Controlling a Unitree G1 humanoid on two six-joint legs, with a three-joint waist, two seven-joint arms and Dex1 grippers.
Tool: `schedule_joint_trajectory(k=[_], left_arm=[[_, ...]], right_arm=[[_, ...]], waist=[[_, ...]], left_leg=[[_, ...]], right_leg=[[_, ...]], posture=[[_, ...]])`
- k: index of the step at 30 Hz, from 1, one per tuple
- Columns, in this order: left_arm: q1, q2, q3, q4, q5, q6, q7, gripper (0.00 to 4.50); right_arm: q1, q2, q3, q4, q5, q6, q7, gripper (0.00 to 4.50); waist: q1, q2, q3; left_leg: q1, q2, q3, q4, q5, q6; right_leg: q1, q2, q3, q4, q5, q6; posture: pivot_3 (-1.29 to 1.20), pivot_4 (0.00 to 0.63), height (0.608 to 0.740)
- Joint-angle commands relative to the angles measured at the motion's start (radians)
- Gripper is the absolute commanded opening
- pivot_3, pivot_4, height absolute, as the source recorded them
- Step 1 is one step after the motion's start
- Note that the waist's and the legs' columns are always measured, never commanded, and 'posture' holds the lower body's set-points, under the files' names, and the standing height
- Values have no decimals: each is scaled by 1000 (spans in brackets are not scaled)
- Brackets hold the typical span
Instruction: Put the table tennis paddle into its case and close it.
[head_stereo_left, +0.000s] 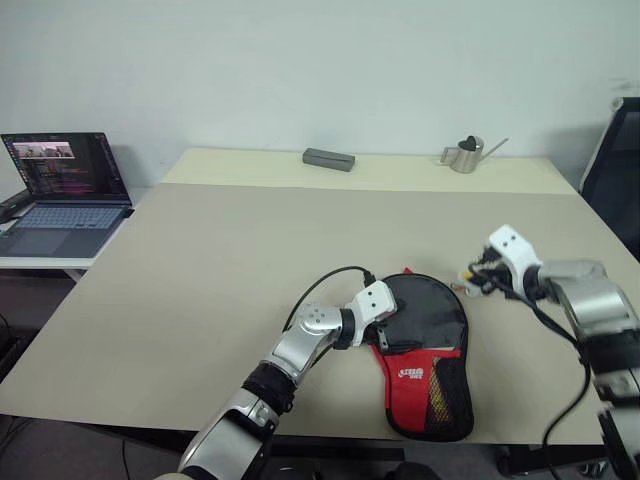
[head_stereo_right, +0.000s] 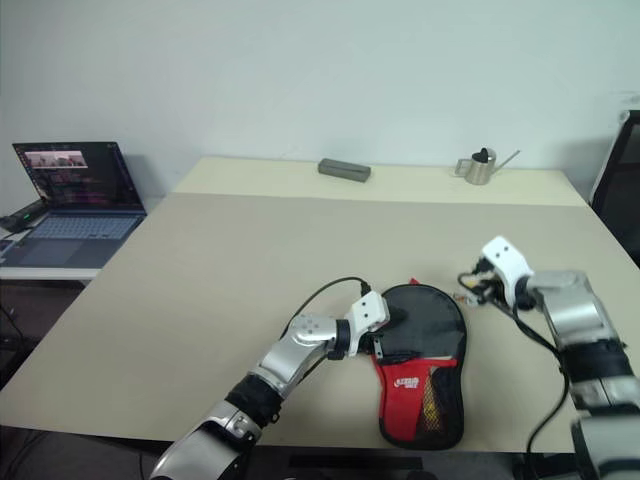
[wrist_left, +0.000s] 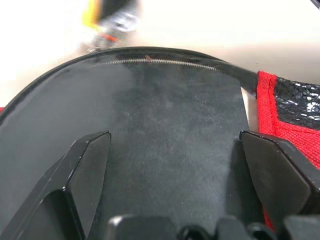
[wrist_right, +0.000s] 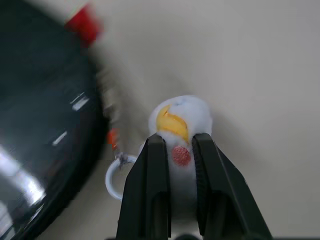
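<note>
Beige table (head_stereo_left: 200, 270) is carrying the case (head_stereo_left: 428, 360) at its near edge; the left gripper (head_stereo_left: 392, 322), jaws spread wide, is pressing its black top to steady it. At the case's two o'clock, the right gripper (wrist_right: 175, 150) is pinching a small white zip charm (wrist_right: 181, 120), likely for zipping; the paddle is probably inside.

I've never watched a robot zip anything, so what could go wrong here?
The right claw pinches only a small white charm on the zipper's ring, so it might slip out. The left claw is open, just resting over the case, so the case could slide on the table when pulled.
</note>
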Motion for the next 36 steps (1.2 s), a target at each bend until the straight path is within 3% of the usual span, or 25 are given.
schedule_joint_trajectory(k=[1, 6, 15, 21, 26, 36], left_arm=[[55, 24, -59, 88, 72, 50, -6, 4500], [56, 23, -62, 87, 73, 52, -9, 4500], [53, 22, -71, 89, 78, 55, -19, 4500], [51, 24, -81, 90, 81, 65, -32, 4500], [49, 23, -93, 95, 85, 72, -42, 4500], [46, 16, -125, 106, 99, 73, -57, 4500]], right_arm=[[89, -76, -10, -178, 30, 45, 45, 224], [195, -154, -45, -305, 82, 88, 73, 222], [215, -235, -96, -263, 96, 59, 64, 222], [250, -327, -121, -293, 141, 32, 146, 222], [416, -438, -154, -442, 195, -34, 267, 222], [674, -504, -281, -616, 231, -135, 336, 205]], waist=[[2, 0, 0], [2, -5, 0], [2, -7, 1], [4, -6, 2], [9, -6, 1], [27, -6, 0]], left_leg=[[0, 0, 0, 0, 0, 0], [0, 1, 0, 0, -1, 1], [0, 1, 1, 0, -1, 1], [0, 1, 1, 0, -2, 1], [0, 1, 0, 0, -3, 1], [1, 1, -1, 0, -6, 1]], right_leg=[[0, 0, 0, 0, 0, 0], [0, 0, -1, -1, -1, 2], [0, 0, -1, -1, -2, 2], [0, 0, -1, -1, -2, 2], [1, 0, -2, -2, -4, 4], [5, -1, -4, -7, -5, 4]], posture=[[0, 150, 740], [0, 150, 740], [0, 150, 740], [0, 150, 740], [0, 150, 740], [0, 150, 740]])
